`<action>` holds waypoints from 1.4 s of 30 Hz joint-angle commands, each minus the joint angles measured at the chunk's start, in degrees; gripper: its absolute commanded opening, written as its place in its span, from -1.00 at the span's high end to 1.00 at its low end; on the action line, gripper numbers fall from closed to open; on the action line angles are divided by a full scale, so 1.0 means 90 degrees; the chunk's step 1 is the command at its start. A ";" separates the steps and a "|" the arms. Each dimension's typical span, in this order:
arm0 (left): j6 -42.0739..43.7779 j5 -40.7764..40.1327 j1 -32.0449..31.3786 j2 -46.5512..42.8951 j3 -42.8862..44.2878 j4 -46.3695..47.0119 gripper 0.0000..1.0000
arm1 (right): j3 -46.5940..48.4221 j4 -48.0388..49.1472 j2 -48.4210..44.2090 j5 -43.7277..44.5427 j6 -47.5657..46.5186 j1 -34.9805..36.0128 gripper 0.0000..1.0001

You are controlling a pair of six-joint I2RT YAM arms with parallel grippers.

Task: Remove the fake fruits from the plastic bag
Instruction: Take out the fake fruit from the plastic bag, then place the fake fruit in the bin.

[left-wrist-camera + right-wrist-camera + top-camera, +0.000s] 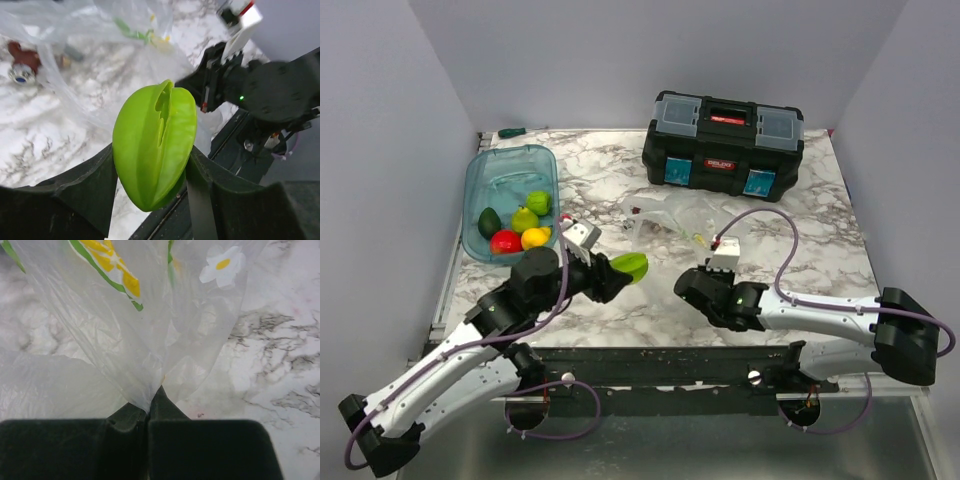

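I am holding a lime-green fruit [155, 135] in my left gripper [150, 160]. One finger is pressing on each side of it, so the fruit is sitting right between the fingers and poking out past their tips. My right gripper [148, 407] is pinching a fold of the plastic bag [150, 340], with its two fingers squeezed together on the thin plastic. The rest of the bag is spreading out in front of those fingers on the marble table [285, 345]. So I think I am doing the carrying part of the job: this fruit is out of the bag and needs a place to go. The teal tub [510, 165] is lying off to the side of my left fingers, well apart from them, and more fruits [525, 221] are lying in it. For the next move, I think I need to swing the left arm over the tub and open the fingers above it, after the right fingers let go of the bag. The top view is showing me the tub and both arms together, which the wrist views are not. The left wrist view is showing the ridges on the fruit and a small brown bit [22, 57] under the clear plastic beyond the fingers. The right wrist view is showing the pinch up close. I cannot tell if any fruit is left in the bag.
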 commanded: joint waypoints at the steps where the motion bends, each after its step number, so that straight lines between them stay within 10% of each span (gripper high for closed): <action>1: 0.0516 -0.0706 0.0040 -0.0481 0.0890 -0.1117 0.51 | 0.0358 -0.2190 0.0037 0.0645 0.2093 -0.0100 0.99; 11: 0.0992 -0.2215 0.0045 -0.1297 0.1385 -0.1796 0.52 | 0.0384 -0.5094 -0.0435 0.0395 0.5031 -0.0302 0.81; 29: 0.0877 -0.3850 0.0337 -0.0718 0.1418 -0.1811 0.76 | 0.0704 -0.3582 -0.2443 0.0119 0.1656 -0.0317 -0.75; 42: 0.0080 -0.1162 0.3917 0.0751 0.1532 -0.1042 0.84 | 0.1156 -0.3039 -0.3266 -0.0677 0.0019 -0.0315 -0.99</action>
